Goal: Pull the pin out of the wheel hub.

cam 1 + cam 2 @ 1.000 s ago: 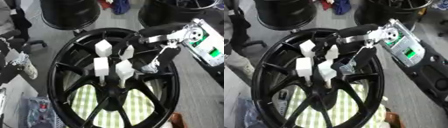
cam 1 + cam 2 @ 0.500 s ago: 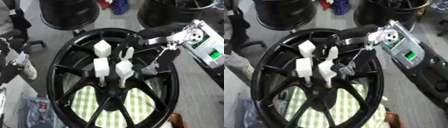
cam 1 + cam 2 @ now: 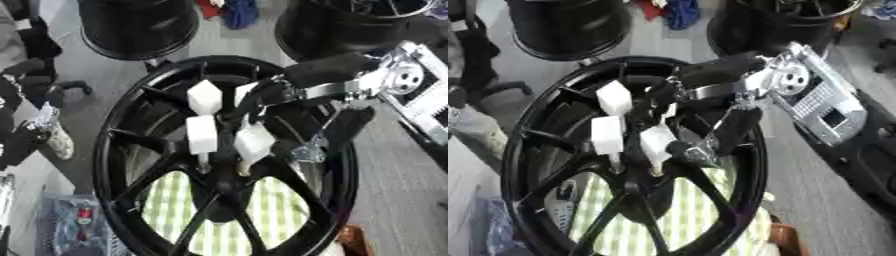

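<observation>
Item: wheel hub (image 3: 229, 187), black, multi-spoke, lying flat over a green-and-white checked cloth (image 3: 184, 210). It fills the middle of your view.

Item: pins, white block heads on thin stems, standing around the hub centre. One (image 3: 202, 135) stands left of centre, one (image 3: 254, 142) right of centre, one (image 3: 204, 96) further back. A fourth (image 3: 243, 93) sits beside your fingers.

Item: right hand (image 3: 262, 97), reaching in from the upper right across the rim. Your dark fingers curl around the rear white pin head, but black on black hides the contact; you cannot tell whether they pinch it or only rest beside it.

Item: left hand. Partly in view at the left edge, away from the wheel.

Step in hand, as judged: taking hold of a rear pin, with no pin visibly clear of the hub.

Next move calls for: confirm a fingers-and-thumb hold on the one block head, then draw it straight along its stem, away from the hub. Avoid knocking the neighbouring pin just beside it.

Surroundings: two other black wheels (image 3: 140, 27) at the far edge.
</observation>
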Robot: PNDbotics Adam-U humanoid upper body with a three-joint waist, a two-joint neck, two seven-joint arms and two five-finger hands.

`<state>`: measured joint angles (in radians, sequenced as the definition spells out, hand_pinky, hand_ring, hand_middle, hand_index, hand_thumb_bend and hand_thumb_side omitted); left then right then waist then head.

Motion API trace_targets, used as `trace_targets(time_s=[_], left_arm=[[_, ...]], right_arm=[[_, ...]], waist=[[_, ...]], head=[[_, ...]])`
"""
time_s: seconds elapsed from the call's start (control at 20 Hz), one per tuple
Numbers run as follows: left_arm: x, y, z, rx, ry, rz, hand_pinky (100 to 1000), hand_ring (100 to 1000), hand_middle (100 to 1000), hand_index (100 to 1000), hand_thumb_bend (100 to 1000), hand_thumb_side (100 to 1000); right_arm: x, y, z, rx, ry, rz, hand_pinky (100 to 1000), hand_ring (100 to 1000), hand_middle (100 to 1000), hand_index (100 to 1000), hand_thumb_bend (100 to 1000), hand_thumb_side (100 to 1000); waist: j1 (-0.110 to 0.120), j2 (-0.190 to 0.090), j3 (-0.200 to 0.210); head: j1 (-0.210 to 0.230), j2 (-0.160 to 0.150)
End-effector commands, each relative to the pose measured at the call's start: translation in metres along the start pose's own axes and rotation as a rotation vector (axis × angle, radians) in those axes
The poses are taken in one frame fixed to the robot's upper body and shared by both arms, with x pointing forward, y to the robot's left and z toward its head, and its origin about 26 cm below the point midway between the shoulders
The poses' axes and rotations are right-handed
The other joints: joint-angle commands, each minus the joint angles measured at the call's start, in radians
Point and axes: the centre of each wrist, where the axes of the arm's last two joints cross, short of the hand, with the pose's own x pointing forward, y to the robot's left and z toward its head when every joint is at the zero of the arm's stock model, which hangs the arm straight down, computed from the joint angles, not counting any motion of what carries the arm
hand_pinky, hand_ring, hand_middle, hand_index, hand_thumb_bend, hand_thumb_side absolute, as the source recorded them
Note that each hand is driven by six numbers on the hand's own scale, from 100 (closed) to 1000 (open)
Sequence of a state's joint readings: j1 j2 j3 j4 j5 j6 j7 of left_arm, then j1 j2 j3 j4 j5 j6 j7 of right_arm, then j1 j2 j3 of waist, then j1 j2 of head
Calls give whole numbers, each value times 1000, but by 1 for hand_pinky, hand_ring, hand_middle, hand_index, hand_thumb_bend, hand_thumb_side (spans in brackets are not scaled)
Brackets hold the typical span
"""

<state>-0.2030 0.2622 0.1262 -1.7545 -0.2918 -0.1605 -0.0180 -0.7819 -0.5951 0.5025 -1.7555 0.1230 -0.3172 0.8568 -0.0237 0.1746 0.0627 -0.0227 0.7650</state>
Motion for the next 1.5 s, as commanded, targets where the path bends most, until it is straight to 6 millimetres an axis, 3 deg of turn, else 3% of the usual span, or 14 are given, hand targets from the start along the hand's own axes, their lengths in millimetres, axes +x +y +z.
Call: trace_targets(time_s=[0.05, 0.7, 1.3, 1.5], left_arm=[[4, 5, -4, 6, -21, -8, 797, 778, 816, 886, 341, 607], [4, 4, -4, 4, -24, -5, 795, 780, 817, 886, 339, 608], [4, 3, -4, 2, -25, -4, 792, 781, 818, 886, 338, 609], [4, 3, -4, 2, -25, -4, 792, 781, 818, 886, 337, 609]], right_arm=[[3, -6, 6, 30, 6, 36, 786, 772, 838, 956, 100, 379], [-23, 11, -4, 93, 84, 59, 820, 833, 859, 967, 112, 386], [-27, 16, -14, 125, 73, 89, 786, 780, 826, 937, 108, 370], [-25, 15, -15, 122, 67, 109, 756, 736, 770, 881, 100, 335]], waist=[[3, -14, 0], [4, -10, 6], [3, -9, 7], [3, -9, 7]], head=[[1, 5], [-4, 5], [-6, 5], [-6, 5]])
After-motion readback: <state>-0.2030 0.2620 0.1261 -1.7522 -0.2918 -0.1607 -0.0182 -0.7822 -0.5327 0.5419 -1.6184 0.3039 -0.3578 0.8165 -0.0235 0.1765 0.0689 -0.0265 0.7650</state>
